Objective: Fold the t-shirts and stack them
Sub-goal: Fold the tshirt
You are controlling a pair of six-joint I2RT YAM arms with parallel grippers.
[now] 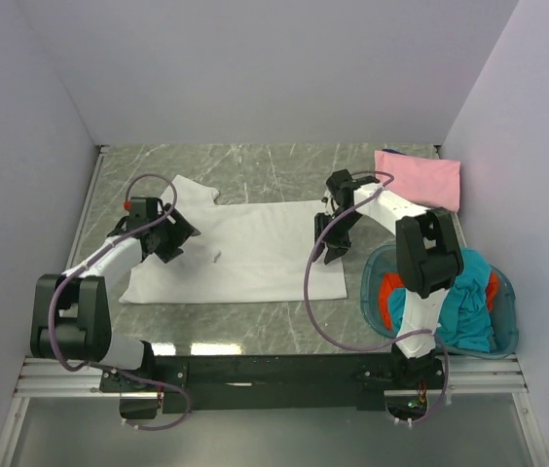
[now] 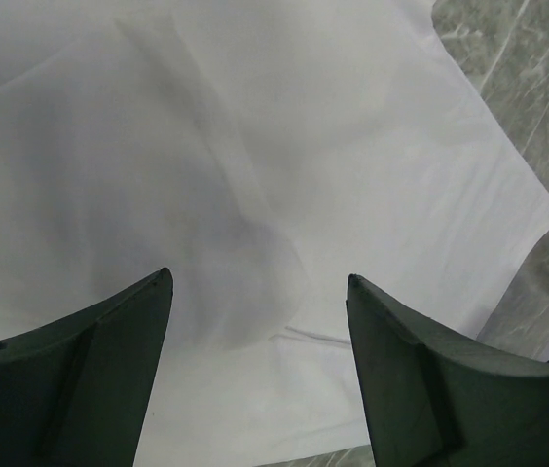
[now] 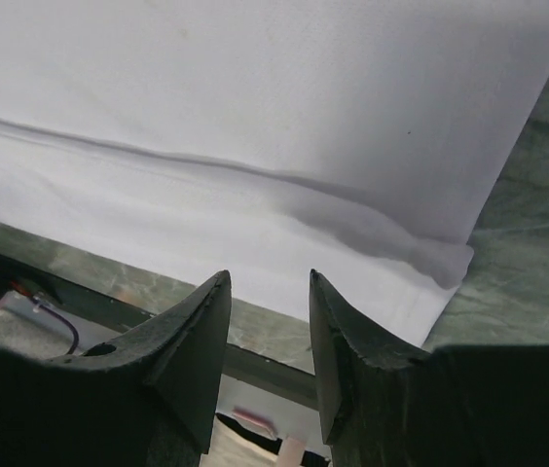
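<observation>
The white t-shirt (image 1: 245, 253) lies spread flat in the middle of the table (image 1: 255, 170), with one sleeve pointing to the far left. The pink t-shirt (image 1: 419, 178) is folded in the far right corner. The teal t-shirt (image 1: 469, 302) and the orange-red t-shirt (image 1: 388, 292) are heaped in the blue basket (image 1: 511, 321) at the right.

The left end effector (image 1: 172, 238) hangs over the left part of the white shirt, and its fingers stand wide apart with nothing between them. The right end effector (image 1: 331, 243) is at the right edge of the same shirt. Its fingers are partly apart and also hold nothing.

The cloth looks thin, light and very soft. I think it will sag and wrinkle when lifted, and a single layer may slip away from the fingers. In the right wrist view the edge shows a doubled layer with a seam, so I would take hold there, near the corner (image 3: 440, 263), where the cloth is thicker.

For moving there is a bare strip of table beyond the shirt and a narrow one in front of it. Walls close the left, far and right sides. The basket stands just beside the right edge of the shirt, so the right arm has little room on that side
</observation>
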